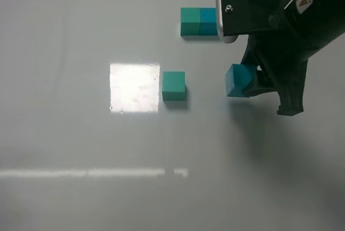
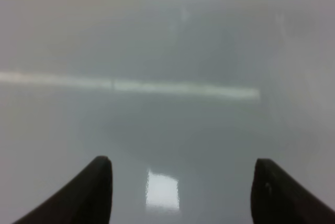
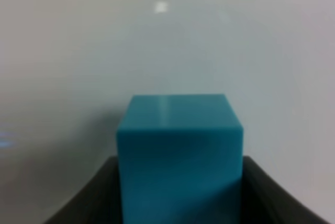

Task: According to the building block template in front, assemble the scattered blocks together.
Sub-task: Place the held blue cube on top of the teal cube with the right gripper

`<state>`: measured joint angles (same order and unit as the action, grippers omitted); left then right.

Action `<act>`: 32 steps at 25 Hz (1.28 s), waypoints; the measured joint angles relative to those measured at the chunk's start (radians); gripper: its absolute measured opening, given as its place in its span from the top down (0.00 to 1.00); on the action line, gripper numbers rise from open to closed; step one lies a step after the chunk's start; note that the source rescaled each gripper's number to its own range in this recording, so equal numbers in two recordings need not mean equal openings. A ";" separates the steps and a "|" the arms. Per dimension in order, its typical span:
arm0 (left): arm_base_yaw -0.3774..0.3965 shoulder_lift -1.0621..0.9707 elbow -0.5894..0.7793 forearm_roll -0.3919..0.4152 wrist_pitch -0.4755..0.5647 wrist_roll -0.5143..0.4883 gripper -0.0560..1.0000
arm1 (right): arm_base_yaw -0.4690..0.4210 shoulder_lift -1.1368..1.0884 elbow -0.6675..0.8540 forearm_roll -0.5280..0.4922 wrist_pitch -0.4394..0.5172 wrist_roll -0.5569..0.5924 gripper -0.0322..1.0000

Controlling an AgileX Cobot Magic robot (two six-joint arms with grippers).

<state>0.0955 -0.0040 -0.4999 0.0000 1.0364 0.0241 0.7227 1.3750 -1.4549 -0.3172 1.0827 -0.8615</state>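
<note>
- Scattered blocks lie apart: the green cube (image 1: pixel 173 85) sits flat on the grey surface (image 1: pixel 64 134), and the blue cube (image 1: pixel 238 80) is to its right in the high view, with bare surface between them.
- Right jaws are clenched on the blue cube (image 3: pixel 179 156). The right wrist view shows a dark finger (image 3: pixel 89 203) pressed against each side of it, with its top face catching the light.
- From the high camera the blue cube looks tilted, one corner turned toward the green cube. It does not touch the surface.
- The right arm (image 1: pixel 291 36) reaches in from the upper right corner of the high view.
- The building block template (image 1: pixel 199 21) rests farther back on the surface, with its green half on the left and its blue half on the right, the two joined side by side. A white-edged part of the right arm covers the right edge of the blue half.
- The green cube stands just beside the right edge of a bright square patch of glare (image 1: pixel 135 87). A pale streak (image 1: pixel 81 173) runs across the surface nearer the camera.
- Left jaws are released, and the left wrist view shows the two dark fingertips (image 2: pixel 97 187) spread wide over bare surface with nothing between them.
- The left arm does not appear in the high view.
</note>
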 joint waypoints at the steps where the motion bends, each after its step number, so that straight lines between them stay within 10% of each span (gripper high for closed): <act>1: 0.000 0.000 0.000 0.000 0.000 0.000 0.38 | 0.015 0.017 -0.010 0.000 0.007 0.003 0.83; 32: 0.000 0.000 0.000 0.000 0.000 0.000 0.38 | 0.060 0.186 -0.203 -0.007 0.053 0.039 0.83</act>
<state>0.0955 -0.0040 -0.4999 0.0000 1.0364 0.0241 0.7822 1.5612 -1.6583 -0.3238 1.1358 -0.8223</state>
